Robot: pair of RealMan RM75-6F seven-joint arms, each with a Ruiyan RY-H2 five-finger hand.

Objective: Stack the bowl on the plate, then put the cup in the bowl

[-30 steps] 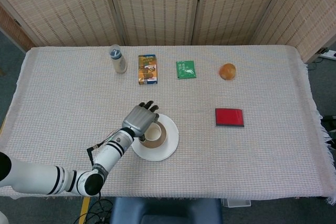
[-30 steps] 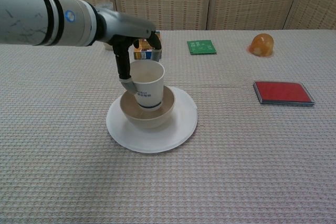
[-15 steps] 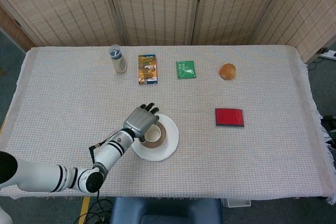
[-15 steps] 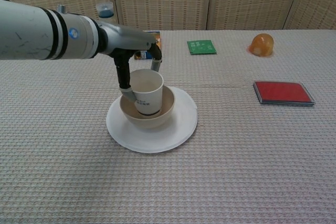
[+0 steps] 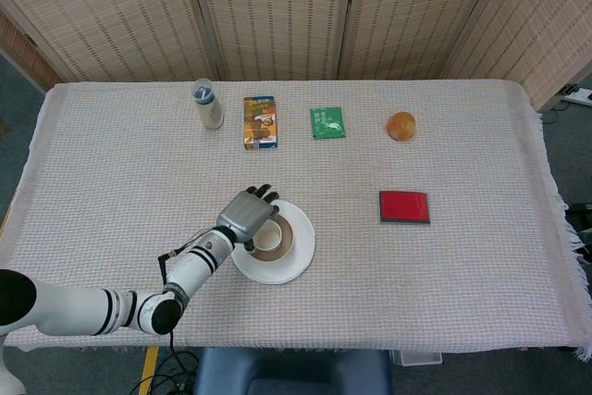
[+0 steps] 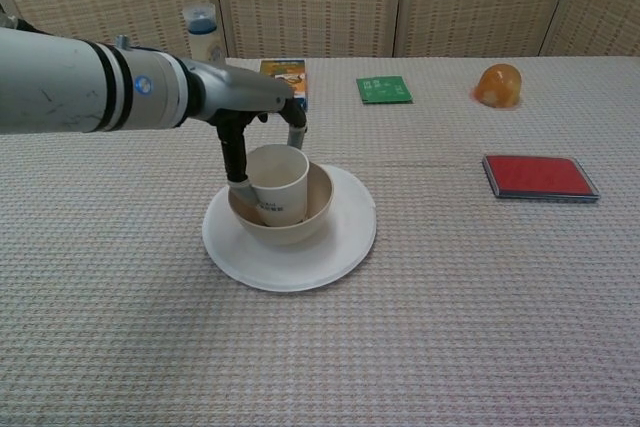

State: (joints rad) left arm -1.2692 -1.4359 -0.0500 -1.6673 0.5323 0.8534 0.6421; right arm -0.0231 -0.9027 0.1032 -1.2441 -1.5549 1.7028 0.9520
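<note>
A white plate lies on the cloth near the table's front, with a tan bowl stacked on it. A white paper cup stands upright inside the bowl. My left hand holds the cup from its left side, thumb down along the cup's wall and other fingers over the far rim. The left arm reaches in from the front left. My right hand shows in neither view.
Along the back stand a capped bottle, a snack box, a green packet and a bread bun. A red flat box lies right of the plate.
The left hand has lowered the cup deeper into the bowl; the cup now sits deep in the bowl. The hand still holds it.
</note>
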